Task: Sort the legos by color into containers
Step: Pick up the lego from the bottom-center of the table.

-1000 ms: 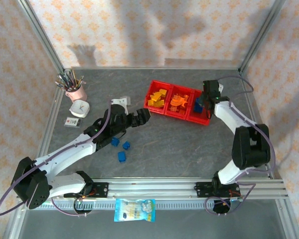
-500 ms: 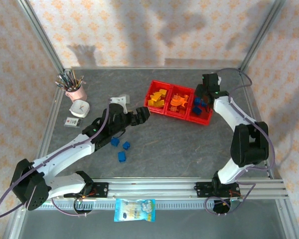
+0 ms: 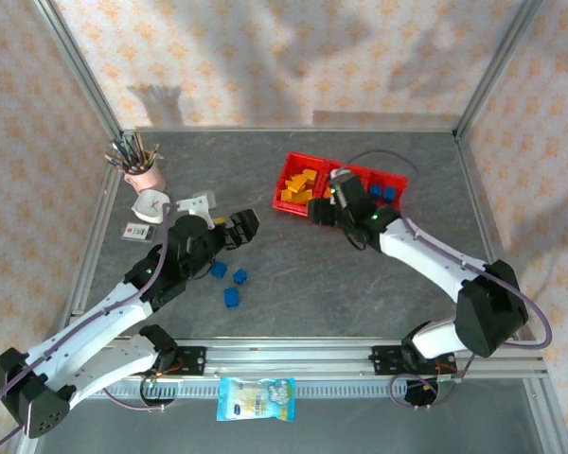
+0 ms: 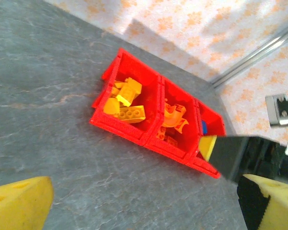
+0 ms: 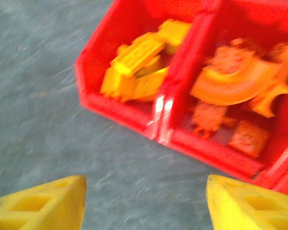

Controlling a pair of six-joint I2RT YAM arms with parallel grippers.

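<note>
The red tray [image 3: 291, 170] of three containers stands at the back middle of the table. Yellow legos [image 3: 300, 186] fill its left compartment, orange ones [image 5: 235, 81] the middle, blue ones [image 3: 382, 194] the right. Three blue legos [image 3: 231, 284] lie loose on the table, in front of my left gripper [image 3: 244, 225]. That gripper is open and empty, pointing toward the tray [image 4: 134, 130]. My right gripper [image 3: 322, 214] hovers at the tray's near edge, over the wall between the left and middle compartments. It is open, with only bare table between its yellow fingers [image 5: 43, 206].
A pink pen cup [image 3: 144, 173], a white round object [image 3: 152, 205] and a small card [image 3: 137, 232] sit at the back left. A blue-and-white packet [image 3: 256, 397] lies on the front rail. Aluminium frame posts and patterned walls bound the table.
My right gripper opened over the right compartment, let a blue brick go there, then swung left to the tray's near edge. My left arm drew back to the left, away from the tray.
</note>
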